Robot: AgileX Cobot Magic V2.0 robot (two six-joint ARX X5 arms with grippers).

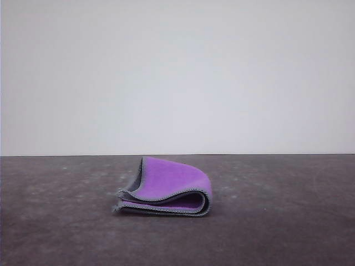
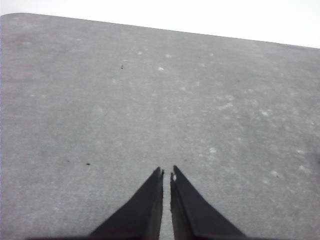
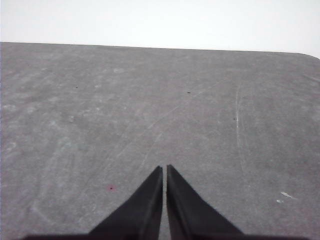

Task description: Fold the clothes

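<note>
Where the front view looks across the tabletop [image 1: 61, 233], the cloth [image 1: 166, 188] lies folded near the middle of the surface, well back from the near edge and somewhat short of the far edge, where the grey top meets a plain pale wall [image 1: 177, 72]. It is a small soft piece, doubled over itself into a loose, rounded bundle: the bright purple face shows on the upper flap and in the curl at the right end, while the dark charcoal-grey face shows along the left side and between the layers. A light-grey stitched hem traces every edge, so the stacked layers read as thin pale lines along the front. The folds are puffy rather than pressed flat, and the top flap rises at its left corner. The tabletop is a dull dark grey with a mottled, scuffed finish, marked by pale specks and fine scratches; no writing or label can be read anywhere. In the left wrist view the left gripper [image 2: 166, 172] hangs over bare grey surface, its two black tapered fingers brought nearly together with a thin slit between the tips, holding nothing. In the right wrist view the right gripper [image 3: 164, 167] looks the same, its pointed black fingers drawn close over scratched tabletop, empty.
</note>
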